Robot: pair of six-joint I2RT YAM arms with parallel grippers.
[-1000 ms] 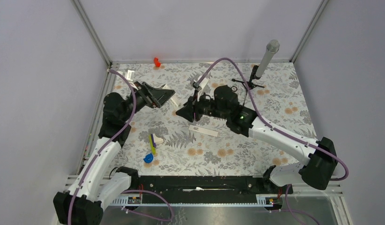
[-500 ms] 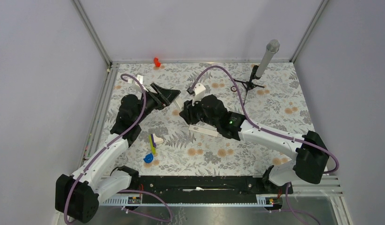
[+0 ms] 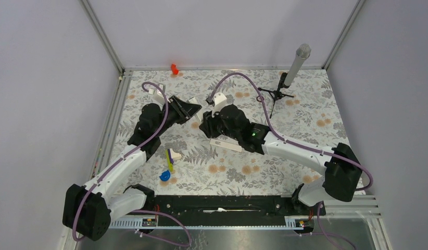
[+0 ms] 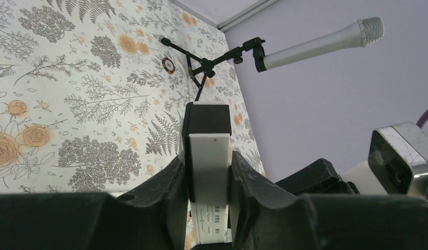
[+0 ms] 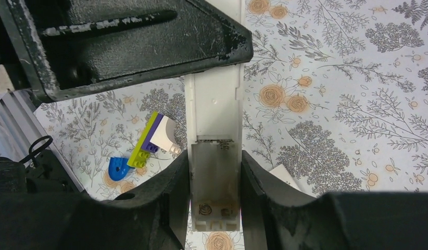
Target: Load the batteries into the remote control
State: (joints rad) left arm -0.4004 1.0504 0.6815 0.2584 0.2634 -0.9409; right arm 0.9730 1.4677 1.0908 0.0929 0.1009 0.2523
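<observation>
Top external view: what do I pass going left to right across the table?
Blue toy piece → left hand holding the remote → white strip → microphone.

Bright even light, soft shadows, sharp

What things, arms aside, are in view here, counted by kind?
Remote control: 1
White bar: 1
Toy cluster: 1
Red piece: 1
Black ring: 1
Microphone: 1
Total: 6
</observation>
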